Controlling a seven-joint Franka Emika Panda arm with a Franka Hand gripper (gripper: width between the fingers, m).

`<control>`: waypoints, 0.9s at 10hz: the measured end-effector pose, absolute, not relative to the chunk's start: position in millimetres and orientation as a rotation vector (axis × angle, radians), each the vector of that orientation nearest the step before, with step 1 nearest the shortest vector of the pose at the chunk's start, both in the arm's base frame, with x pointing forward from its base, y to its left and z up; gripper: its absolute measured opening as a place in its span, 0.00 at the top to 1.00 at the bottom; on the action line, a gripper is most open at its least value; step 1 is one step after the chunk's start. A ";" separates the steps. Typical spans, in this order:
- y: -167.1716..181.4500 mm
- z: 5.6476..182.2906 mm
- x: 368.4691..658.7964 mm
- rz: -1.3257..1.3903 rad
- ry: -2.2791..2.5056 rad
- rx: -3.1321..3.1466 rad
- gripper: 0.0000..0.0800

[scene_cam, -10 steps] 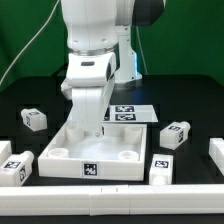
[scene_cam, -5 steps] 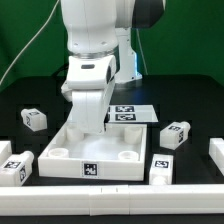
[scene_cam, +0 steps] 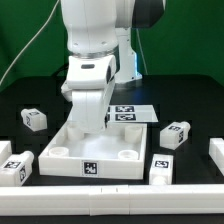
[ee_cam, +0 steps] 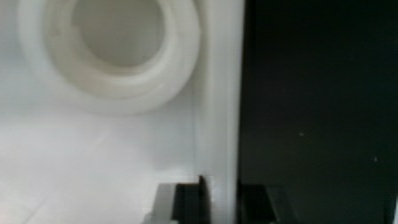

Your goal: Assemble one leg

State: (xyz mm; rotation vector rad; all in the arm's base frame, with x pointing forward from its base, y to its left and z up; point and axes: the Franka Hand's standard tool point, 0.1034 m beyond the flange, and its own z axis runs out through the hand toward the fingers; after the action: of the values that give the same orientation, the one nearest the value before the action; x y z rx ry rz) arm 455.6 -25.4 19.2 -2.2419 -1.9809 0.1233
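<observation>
The large white square tray-like piece (scene_cam: 62, 152) lies in the middle of the table with its corner sockets up. My gripper (scene_cam: 97, 126) reaches down onto its far wall. In the wrist view the gripper (ee_cam: 222, 202) has one dark finger (ee_cam: 189, 204) on each side of the tray's thin wall (ee_cam: 221, 120), closed on it. A round socket (ee_cam: 118, 48) lies just inside that wall. Several legs, small white tagged posts, lie loose: one on the exterior view's left (scene_cam: 33, 118), one at the front left (scene_cam: 13, 163), two on the right (scene_cam: 177, 133) (scene_cam: 162, 168).
The marker board (scene_cam: 132, 112) lies flat behind the tray, to the right of the arm. A white rail (scene_cam: 110, 190) runs along the front of the table. Another white part (scene_cam: 215, 152) shows at the exterior view's right edge.
</observation>
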 end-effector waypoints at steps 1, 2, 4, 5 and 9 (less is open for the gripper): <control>-21.9 21.1 464.1 0.126 -2.000 -2.232 0.93; -16.3 21.6 478.0 0.115 -2.025 -2.220 0.93; -9.5 19.6 494.1 0.091 -2.046 -2.210 0.93; -7.7 19.5 499.7 0.081 -2.056 -2.205 0.93; 16.1 19.7 518.4 0.044 -2.113 -2.167 0.93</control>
State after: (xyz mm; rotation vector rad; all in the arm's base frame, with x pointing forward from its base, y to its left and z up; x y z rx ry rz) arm 518.4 16.1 19.7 -2.1672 -2.1128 0.0445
